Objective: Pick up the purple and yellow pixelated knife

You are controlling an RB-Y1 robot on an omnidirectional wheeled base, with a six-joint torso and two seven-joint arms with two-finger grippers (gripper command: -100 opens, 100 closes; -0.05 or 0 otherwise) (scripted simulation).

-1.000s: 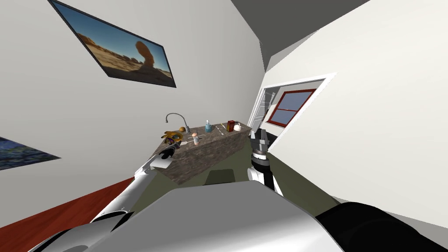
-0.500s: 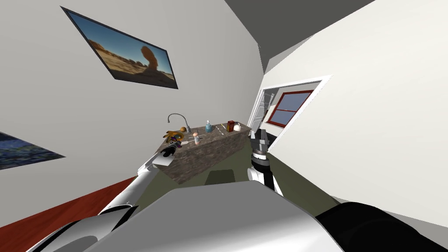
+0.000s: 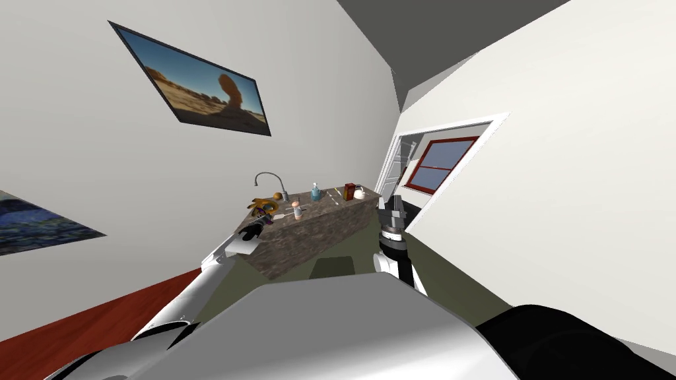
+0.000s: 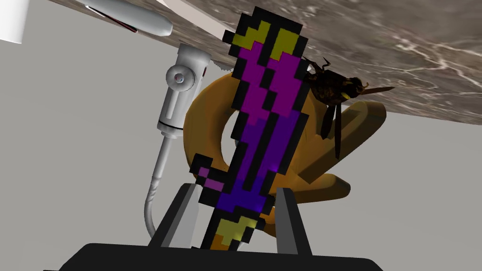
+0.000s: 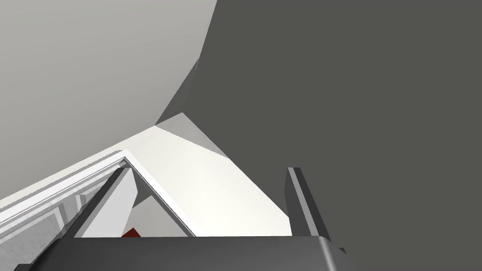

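The purple and yellow pixelated knife [image 4: 266, 117] stands lengthwise between my left gripper's fingers, its yellow-tipped handle down at the dark body and its blade pointing to the brown marbled counter [image 4: 400, 42]. My left gripper [image 4: 236, 188] is shut on its purple lower part. In the head view the knife [image 3: 265, 212] is at the counter's near left corner, with the left gripper [image 3: 259, 223] just before it. My right gripper [image 3: 394, 203] is raised off the counter's right end, fingers open [image 5: 208, 168] and nothing between them.
Behind the knife lie an orange-brown curved thing [image 4: 207, 117], a dark insect-like figure [image 4: 336, 87] and a white tap sprayer [image 4: 181, 89]. On the counter [image 3: 317, 227] stand a small bottle [image 3: 297, 210], a blue bottle [image 3: 316, 192], a red box [image 3: 349, 191] and a white kettle [image 3: 359, 193].
My left gripper's fingers have come together on the knife at the counter's corner. The head's view has shifted a little; the right arm has stayed put.
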